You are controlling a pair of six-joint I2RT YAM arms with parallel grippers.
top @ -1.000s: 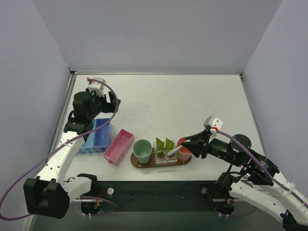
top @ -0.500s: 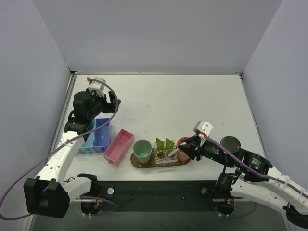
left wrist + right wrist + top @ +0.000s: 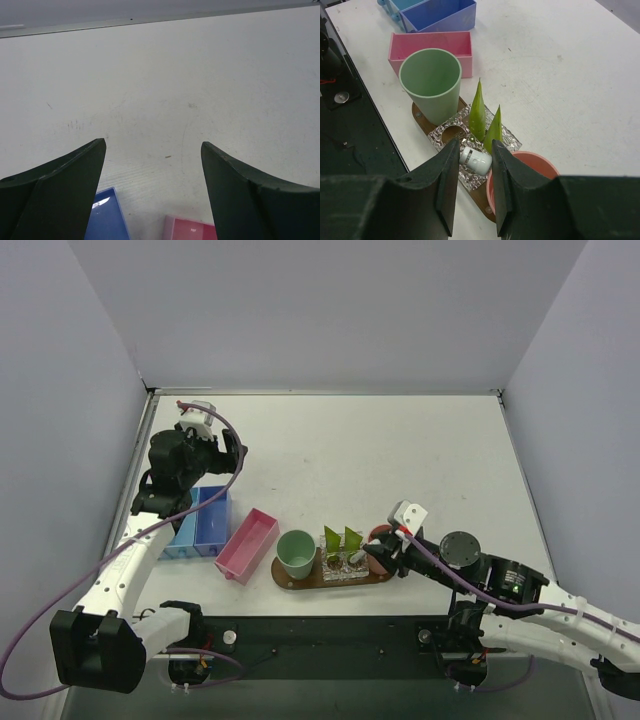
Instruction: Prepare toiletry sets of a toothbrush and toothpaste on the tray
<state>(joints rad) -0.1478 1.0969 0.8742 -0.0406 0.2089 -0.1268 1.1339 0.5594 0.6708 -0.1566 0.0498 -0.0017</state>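
Grip was narrow: right gripper (image 3: 475, 149) held white tube (image 3: 475, 159) crosswise over tray (image 3: 418, 114), beside pink cup (image 3: 536, 160); left gripper (image 3: 153, 145) gaped, well apart.

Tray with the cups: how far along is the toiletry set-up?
Done: a green cup and a pink cup stand on the wooden tray; the green one is empty. In hand: the right jaws grip a small white tube, probably toothpaste, beside the pink cup. Left: setting it down and adding a toothbrush; none shows yet.
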